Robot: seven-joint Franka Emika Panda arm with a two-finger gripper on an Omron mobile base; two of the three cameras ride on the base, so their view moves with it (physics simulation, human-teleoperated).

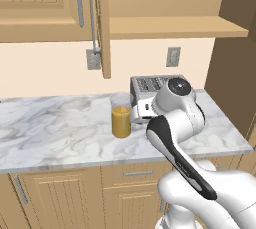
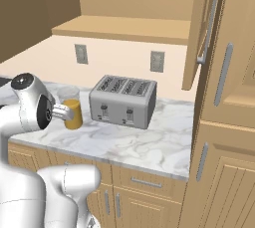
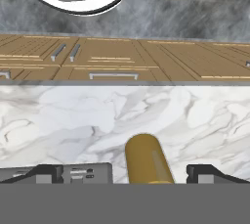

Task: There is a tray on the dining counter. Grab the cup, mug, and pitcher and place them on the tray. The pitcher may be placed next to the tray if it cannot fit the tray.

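Dark fingertips [image 3: 205, 171] of the pincer [image 3: 146, 174] stood wide apart, the pitcher [image 3: 146, 159] between them, untouched, on the marble tabletop [image 3: 195, 115] beside a toaster [image 2: 123, 101]. Glass with juice likely handles heavy, slippery, breakable; grip mid-body, keeping it upright.

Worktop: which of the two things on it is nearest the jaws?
The pitcher, glass with orange juice, lined up between the open jaws; the grey toaster stands beside it.

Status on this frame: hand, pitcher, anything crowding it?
Hand open, empty, above the worktop. Pitcher upright on the marble, juice filling most of it, between the fingertips in the hand view. Toaster close beside the pitcher.
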